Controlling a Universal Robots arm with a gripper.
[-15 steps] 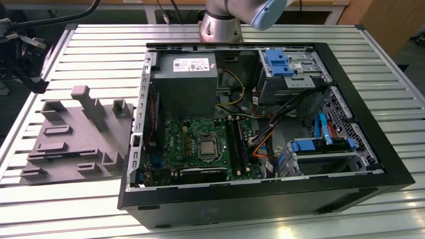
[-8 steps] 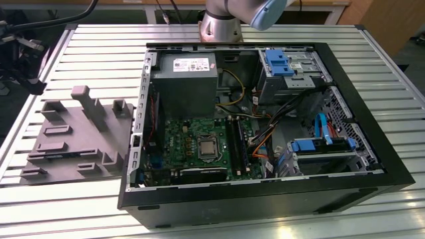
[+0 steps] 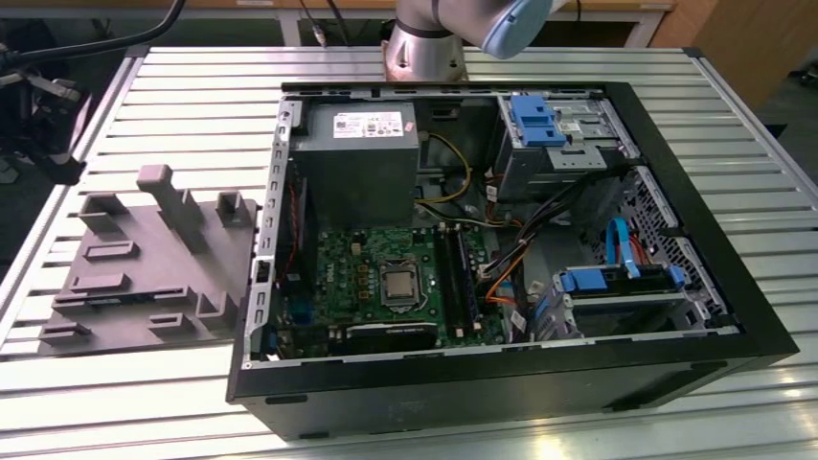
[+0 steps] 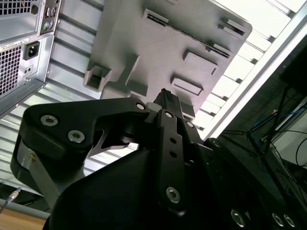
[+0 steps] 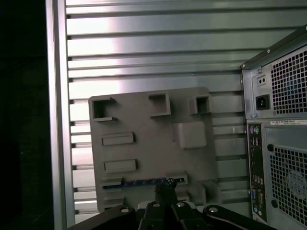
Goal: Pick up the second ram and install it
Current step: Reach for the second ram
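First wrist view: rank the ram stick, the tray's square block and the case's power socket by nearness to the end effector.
1. Ram stick, in the tray by the end effector.
2. Square block, mid-tray.
3. Power socket, on the case.

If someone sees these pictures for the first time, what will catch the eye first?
First, the open black computer case lying on the slatted metal table, its green motherboard exposed, in the exterior view. At that view's left sits a grey plastic tray with posts. In the first wrist view the gripper is nearest to a thin dark memory stick lying on that tray.
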